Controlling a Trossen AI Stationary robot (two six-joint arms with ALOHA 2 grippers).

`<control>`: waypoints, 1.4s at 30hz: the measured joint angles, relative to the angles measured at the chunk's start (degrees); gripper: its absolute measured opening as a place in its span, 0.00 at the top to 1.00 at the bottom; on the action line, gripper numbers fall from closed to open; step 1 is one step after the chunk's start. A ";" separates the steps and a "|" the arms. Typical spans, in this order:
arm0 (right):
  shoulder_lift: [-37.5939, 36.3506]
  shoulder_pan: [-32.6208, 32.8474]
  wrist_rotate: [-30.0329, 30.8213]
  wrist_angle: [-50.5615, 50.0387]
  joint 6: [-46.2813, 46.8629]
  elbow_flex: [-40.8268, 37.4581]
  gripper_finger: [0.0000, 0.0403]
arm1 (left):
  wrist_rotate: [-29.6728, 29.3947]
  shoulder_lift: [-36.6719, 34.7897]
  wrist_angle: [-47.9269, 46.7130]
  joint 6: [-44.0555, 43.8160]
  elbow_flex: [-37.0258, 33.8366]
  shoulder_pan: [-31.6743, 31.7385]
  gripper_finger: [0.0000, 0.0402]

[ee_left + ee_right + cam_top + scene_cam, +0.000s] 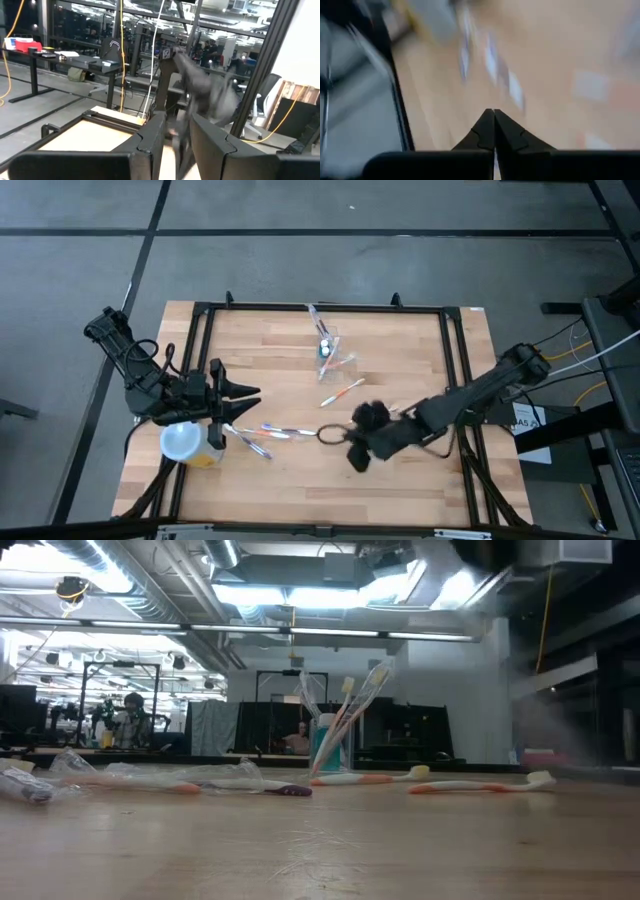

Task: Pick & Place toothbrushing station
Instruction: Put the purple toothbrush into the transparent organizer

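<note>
Clear cup (327, 346) stands near the table's (420, 480) far edge, mid-width, brushes poking from it. Loose toothbrushes (341, 392) lie nearer the middle. Right gripper (327, 433), fingers pressed together on nothing, hangs near the table's centre. Left gripper (250, 392) sits by the left edge, seemingly part-spread, above a yellow tub (190, 446).

The right hand (350, 436) is reaching inward from its arm with fingers (492, 131) pressed together; the left hand (250, 392) is facing it, fingers (150, 142) slightly parted.
</note>
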 joint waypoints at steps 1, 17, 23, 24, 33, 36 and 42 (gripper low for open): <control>-0.49 -0.25 4.24 0.20 -2.90 2.91 1.00 | -0.02 0.00 0.01 0.00 0.00 0.01 0.78; -0.37 -31.32 6.30 14.29 -41.81 17.55 1.00 | 1.11 0.00 0.21 -0.02 0.00 -0.01 0.78; 0.19 -41.57 -2.24 14.66 -42.47 17.57 1.00 | 1.76 0.02 0.21 0.02 0.00 0.01 0.78; 0.57 -42.69 -3.27 14.76 -42.52 17.59 1.00 | 2.04 0.02 0.23 0.26 0.00 -0.01 0.78; 5.69 -46.39 -9.23 14.64 -43.43 17.55 1.00 | 2.64 0.02 0.21 0.57 0.00 -0.01 0.78; 7.19 -46.41 -9.81 14.96 -43.38 17.57 1.00 | 2.64 0.02 0.21 0.55 0.00 0.01 0.78; 9.79 -46.38 -9.98 14.87 -43.31 17.50 1.00 | 2.87 0.02 0.25 0.07 0.00 -0.01 0.78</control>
